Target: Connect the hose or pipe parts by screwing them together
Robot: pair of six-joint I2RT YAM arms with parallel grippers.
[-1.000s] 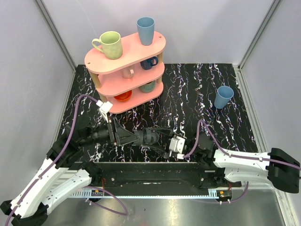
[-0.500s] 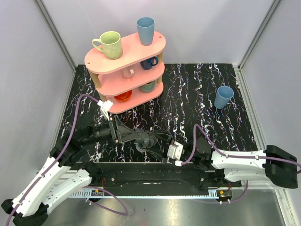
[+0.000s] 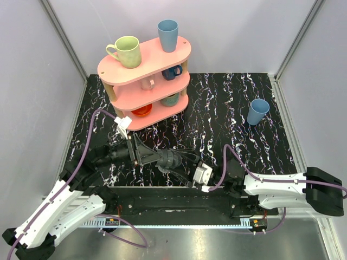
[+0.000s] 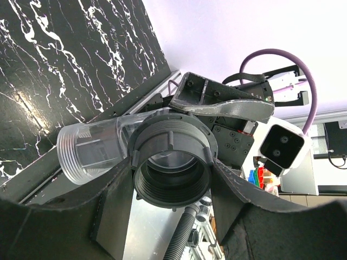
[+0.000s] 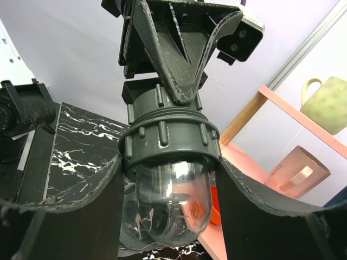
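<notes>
The hose or pipe parts hang just above the table's near edge, held between both grippers. In the left wrist view the dark round collar (image 4: 171, 162) faces the camera with its inner thread showing, and my left gripper (image 4: 171, 172) is shut on its sides. The grey-translucent fitting (image 4: 89, 151) sticks out to the left behind it. In the right wrist view a ribbed dark ring (image 5: 171, 143) sits round the clear fitting (image 5: 171, 208), and my right gripper (image 5: 169, 162) is shut on that ring. From above, the joined parts (image 3: 171, 158) lie in line between the left gripper (image 3: 161, 158) and the right gripper (image 3: 181, 164).
A pink three-tier rack (image 3: 162, 60) stands at the back left with a green mug (image 3: 126, 51) and a blue cup (image 3: 168, 27) on top. Another blue cup (image 3: 257, 111) stands on the marbled table (image 3: 217, 124) at the right. Purple cables loop by both wrists.
The right wrist has dropped a little toward the near edge and turned, and the held parts have shifted slightly left. Both grips are unchanged. Little moved in the last half second.
</notes>
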